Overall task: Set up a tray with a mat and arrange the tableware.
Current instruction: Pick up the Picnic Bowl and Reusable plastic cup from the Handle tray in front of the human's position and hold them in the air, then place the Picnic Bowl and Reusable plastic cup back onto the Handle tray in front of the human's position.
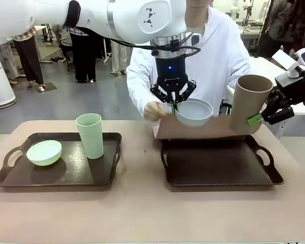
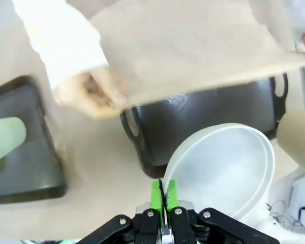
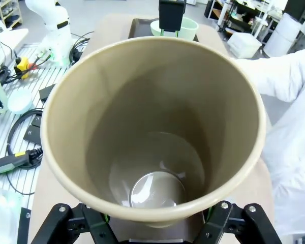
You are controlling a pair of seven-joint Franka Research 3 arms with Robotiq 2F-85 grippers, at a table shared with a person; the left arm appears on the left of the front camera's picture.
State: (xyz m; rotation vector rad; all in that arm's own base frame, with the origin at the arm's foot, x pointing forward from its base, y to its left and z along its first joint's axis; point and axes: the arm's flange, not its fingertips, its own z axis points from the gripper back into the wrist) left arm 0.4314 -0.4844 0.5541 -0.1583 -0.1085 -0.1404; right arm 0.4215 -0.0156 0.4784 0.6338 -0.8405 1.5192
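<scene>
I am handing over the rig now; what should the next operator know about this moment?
Left hand: shut on the rim of the greyish white bowl, in the air by the mat.
Right hand: grips the tan tumbler, lifted at the right.
Person's hand holds the mat over the right tray, not yet laid.
Mint bowl and green tumbler stand on the left tray.
Left to do: mat down, then bowl and tumbler onto it.

Front view across table (image 1: pixel 142 213) at person (image 1: pixel 213 56); left wrist overhead, close, probably the same tray (image 1: pixel 218 165).
</scene>
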